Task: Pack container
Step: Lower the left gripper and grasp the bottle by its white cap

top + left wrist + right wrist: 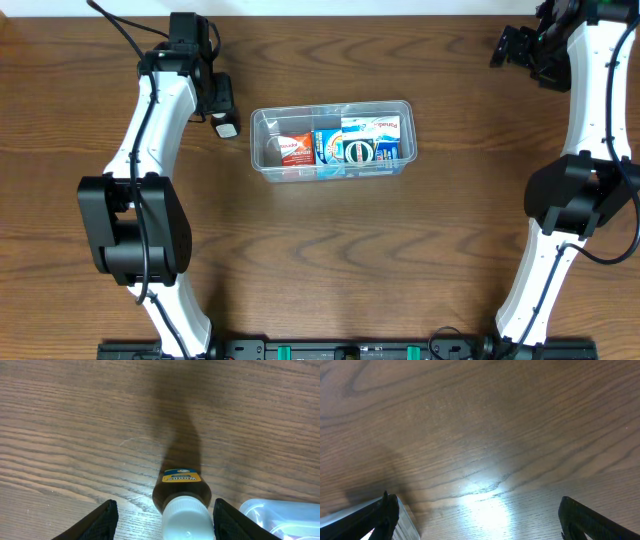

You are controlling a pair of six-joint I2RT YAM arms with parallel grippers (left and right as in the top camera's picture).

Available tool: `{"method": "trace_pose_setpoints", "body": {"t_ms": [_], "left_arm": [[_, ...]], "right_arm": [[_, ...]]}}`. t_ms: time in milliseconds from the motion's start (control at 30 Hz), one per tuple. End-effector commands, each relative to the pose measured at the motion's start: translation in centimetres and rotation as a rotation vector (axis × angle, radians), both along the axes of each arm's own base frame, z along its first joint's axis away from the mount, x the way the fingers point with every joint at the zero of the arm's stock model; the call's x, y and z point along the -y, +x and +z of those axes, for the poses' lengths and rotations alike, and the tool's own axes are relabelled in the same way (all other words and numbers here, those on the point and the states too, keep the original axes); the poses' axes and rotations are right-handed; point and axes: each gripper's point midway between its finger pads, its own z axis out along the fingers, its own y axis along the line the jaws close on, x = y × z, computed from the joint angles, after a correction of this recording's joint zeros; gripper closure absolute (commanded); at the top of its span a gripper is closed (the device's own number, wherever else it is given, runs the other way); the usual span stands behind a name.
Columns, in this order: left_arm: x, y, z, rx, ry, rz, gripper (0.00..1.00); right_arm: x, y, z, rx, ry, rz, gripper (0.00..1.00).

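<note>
The container (262, 122) is a clear plastic tub at the table's middle. It holds a red-and-white packet (293, 150), a blue printed carton (328, 146) and white-and-blue boxes (378, 130). A small brown bottle (228, 128) with a white cap and a yellow-and-blue label stands on the table just left of the tub. In the left wrist view the bottle (182, 487) stands between my left gripper's (165, 505) open fingers, closer to the right finger. My left gripper also shows in the overhead view (221, 100). My right gripper (515, 45) is open and empty at the far right.
The tub's rounded corner (280, 515) shows at the lower right of the left wrist view. The right wrist view shows bare wood between my right gripper's fingers (477, 502) and a pale edge (405, 525) by its left finger. Cables run along the arms.
</note>
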Motion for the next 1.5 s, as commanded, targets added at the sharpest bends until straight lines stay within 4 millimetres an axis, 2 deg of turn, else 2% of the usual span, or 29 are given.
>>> {"method": "trace_pose_setpoints", "body": {"t_ms": [0, 267, 800, 867, 967, 1267, 1467], "left_arm": [[-0.4, 0.0, -0.7, -0.014, 0.019, -0.002, 0.38], [0.3, 0.1, -0.8, -0.012, -0.021, -0.015, 0.37], [0.4, -0.5, -1.4, -0.031, -0.032, 0.008, 0.38], [0.6, -0.5, -1.4, -0.03, -0.033, 0.003, 0.38], [0.9, -0.5, -1.4, -0.031, -0.033, -0.002, 0.45], [1.3, -0.5, -1.6, -0.034, -0.033, -0.011, 0.45], [1.3, -0.6, -2.6, -0.058, -0.032, -0.01, 0.45]], "right_arm": [[-0.2, 0.2, 0.8, 0.023, 0.0, 0.013, 0.01], [-0.2, 0.2, 0.8, 0.023, 0.0, 0.013, 0.01], [-0.2, 0.2, 0.8, 0.023, 0.001, 0.013, 0.01], [-0.2, 0.2, 0.8, 0.023, 0.001, 0.013, 0.01], [-0.2, 0.2, 0.8, 0.023, 0.001, 0.013, 0.01], [-0.2, 0.2, 0.8, 0.023, 0.0, 0.013, 0.01], [-0.2, 0.2, 0.8, 0.023, 0.001, 0.013, 0.01]]}}
